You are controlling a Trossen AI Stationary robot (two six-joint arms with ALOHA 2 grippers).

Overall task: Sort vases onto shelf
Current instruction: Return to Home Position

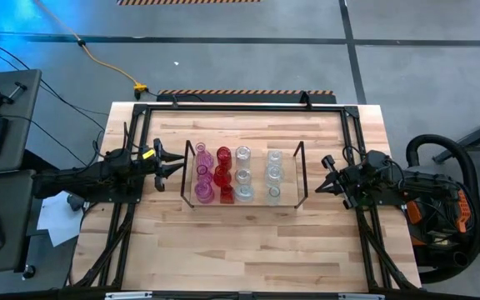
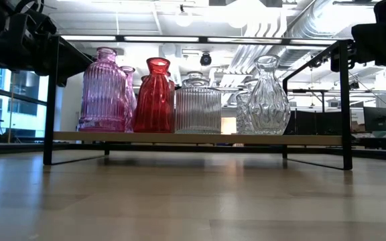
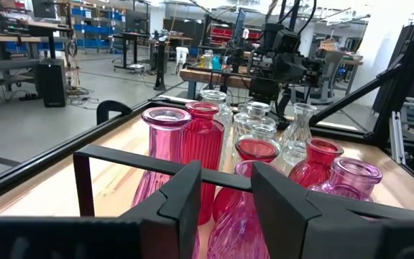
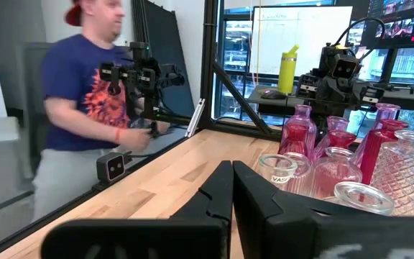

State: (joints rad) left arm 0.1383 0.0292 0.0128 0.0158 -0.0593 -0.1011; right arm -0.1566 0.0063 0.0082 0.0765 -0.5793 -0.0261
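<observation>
Wooden tabletop [image 2: 193,201] carries the shelf [image 2: 193,138]; left gripper [image 3: 225,173] parted, right gripper [image 4: 232,167] closed, person [image 4: 85,101] beyond.

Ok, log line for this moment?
vases: all on shelf, grouped by colour | left gripper: open, empty, at pink end | right gripper: shut, empty, at clear end

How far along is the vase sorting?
Looks done: pink vases, red vases and clear vases stand in colour rows on the shelf, none on the tabletop. In hand: nothing; the left end effector is open, the right end effector shut, flanking the shelf. Left: holding still.
</observation>
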